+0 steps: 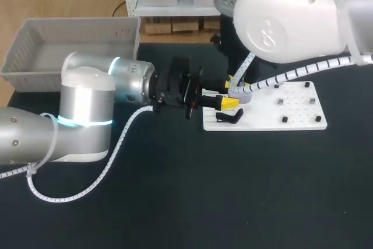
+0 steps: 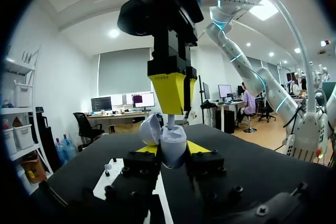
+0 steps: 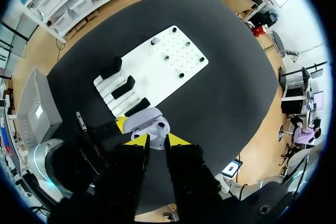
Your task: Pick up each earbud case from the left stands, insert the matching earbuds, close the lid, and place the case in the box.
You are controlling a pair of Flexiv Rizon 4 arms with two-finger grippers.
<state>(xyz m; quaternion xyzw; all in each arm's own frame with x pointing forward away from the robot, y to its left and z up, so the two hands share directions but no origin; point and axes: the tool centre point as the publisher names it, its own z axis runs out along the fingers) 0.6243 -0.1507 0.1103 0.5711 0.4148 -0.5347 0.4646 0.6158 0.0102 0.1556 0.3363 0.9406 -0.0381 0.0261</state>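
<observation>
While the grey slatted plastic box point(image 1: 35, 56) is waiting at far left, the left claw point(image 2: 172, 153) is clamping the small white plastic earbud case point(image 2: 173, 142), lid tipped open, by the left end of the white pegged stand board point(image 1: 291, 109). The right claw point(image 3: 154, 141) is pinching a white earbud point(image 2: 170, 121) right at the case's open well. It should be lowering straight and slowly, stem lined up, with the left holding rigid.

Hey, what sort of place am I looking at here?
Likely a robotics test bench. The left gripper holds an open earbud case, the right gripper holds an earbud at its opening, and the black table carries a white fixture board and a grey box.
</observation>
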